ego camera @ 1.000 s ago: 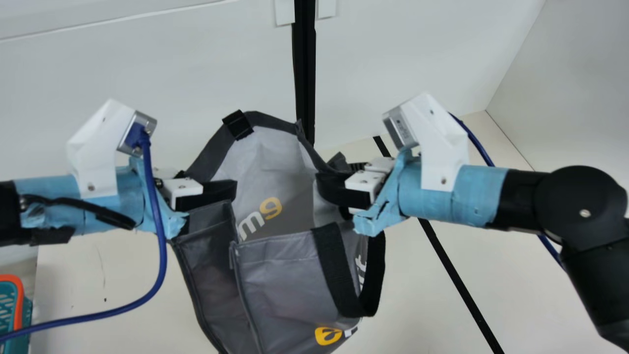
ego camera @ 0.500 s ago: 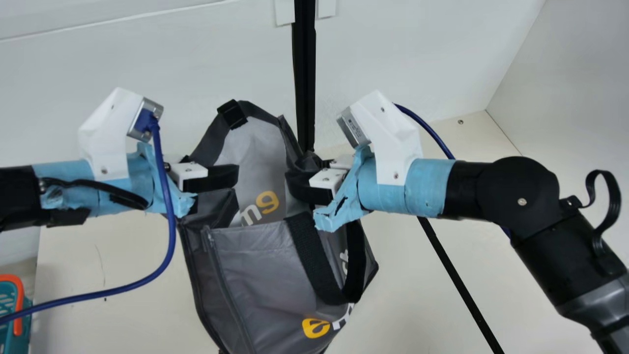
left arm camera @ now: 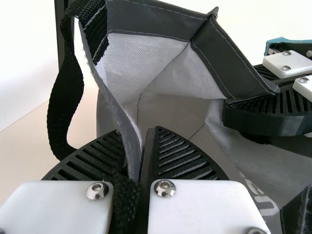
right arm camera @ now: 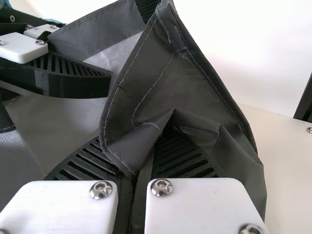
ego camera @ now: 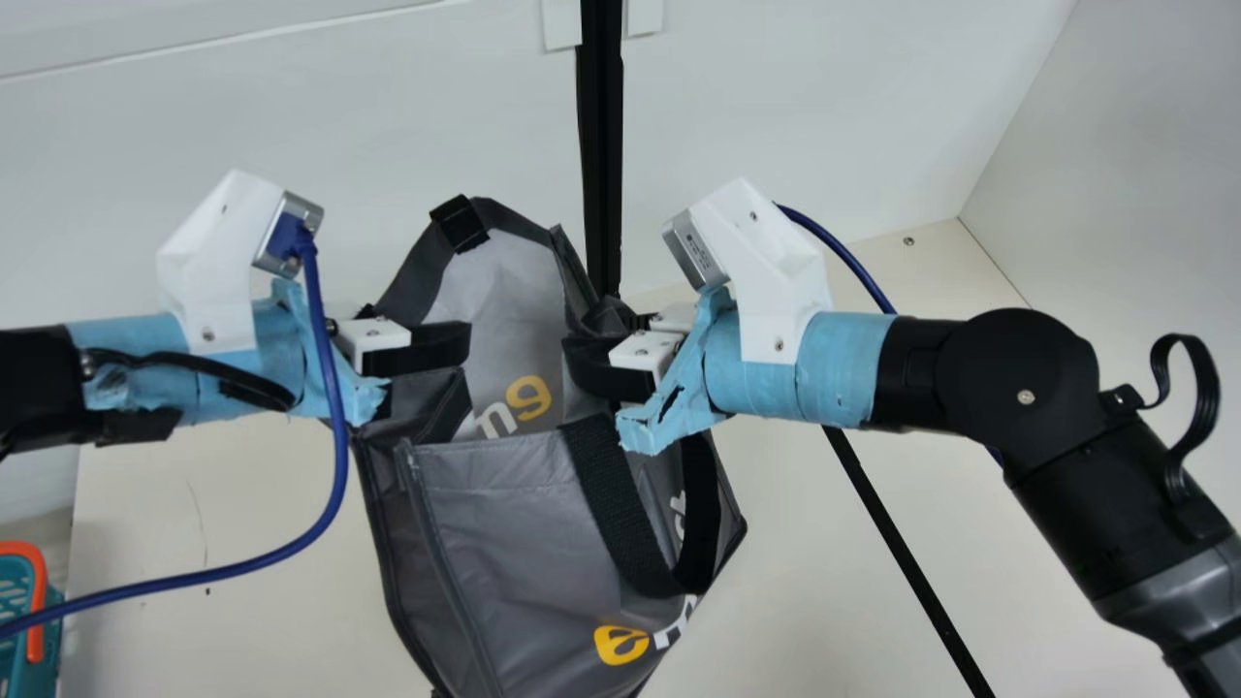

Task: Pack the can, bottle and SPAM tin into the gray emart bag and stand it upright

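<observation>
The gray emart bag (ego camera: 504, 523) hangs with its mouth open between both grippers, tilted in the main view. At its left side my left gripper (ego camera: 456, 344) is shut on the rim; the left wrist view has the bag's edge pinched between the fingers of this gripper (left arm camera: 144, 156). My right gripper (ego camera: 582, 364) holds the opposite side, and in the right wrist view a fold of the bag (right arm camera: 180, 92) is clamped in the gripper (right arm camera: 139, 180). The can, bottle and SPAM tin cannot be made out; the bag's lower inside is hidden.
A teal basket with an orange rim (ego camera: 39, 582) stands at the lower left of the main view. A black post (ego camera: 601, 145) rises behind the bag, and a black strip (ego camera: 902, 553) crosses the table on the right. A blue cable (ego camera: 334, 485) loops below the left arm.
Over the last second my right gripper moved left, closer to the left one, narrowing the bag's mouth. The left gripper shifted slightly right and up the picture. Since half a second ago hardly anything moved.
</observation>
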